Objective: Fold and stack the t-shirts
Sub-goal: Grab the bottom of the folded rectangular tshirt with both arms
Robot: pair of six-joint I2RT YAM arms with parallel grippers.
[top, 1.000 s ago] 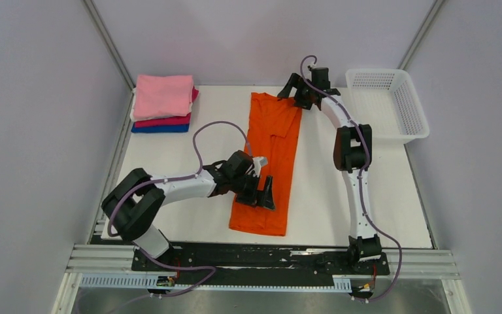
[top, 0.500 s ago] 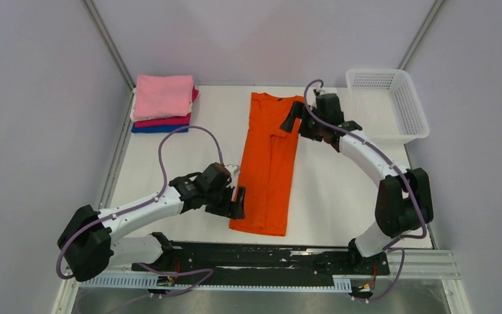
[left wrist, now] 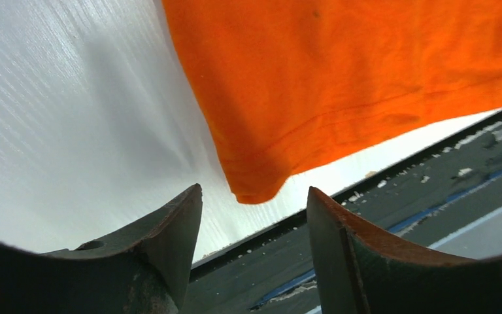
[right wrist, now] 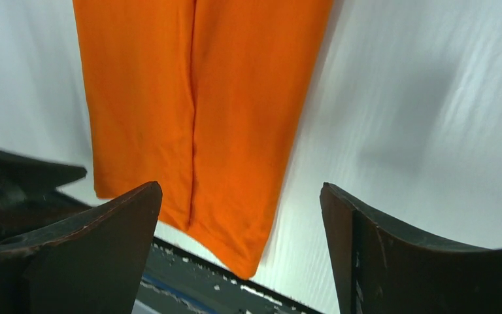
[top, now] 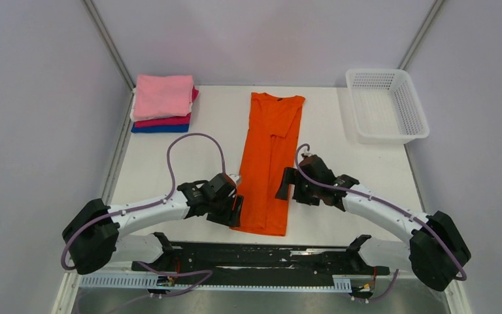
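The orange t-shirt (top: 271,160) lies flat in the middle of the table, folded lengthwise into a long strip, collar at the far end. My left gripper (top: 236,210) is open and empty, just left of the shirt's near left corner (left wrist: 255,193). My right gripper (top: 286,185) is open and empty, just right of the strip's lower part; its view shows the near right corner (right wrist: 245,261) between its jaws. A stack of folded tees (top: 163,101), pink on top, then white, magenta and blue, sits at the far left corner.
A white mesh basket (top: 387,104) stands at the far right corner. The black base rail (top: 261,255) runs along the near table edge, close to the shirt's hem. Bare white table (top: 170,157) lies on both sides of the shirt.
My right arm has swung from the shirt's collar end down to its near right side. My left gripper came off the shirt and moved to its near left corner.
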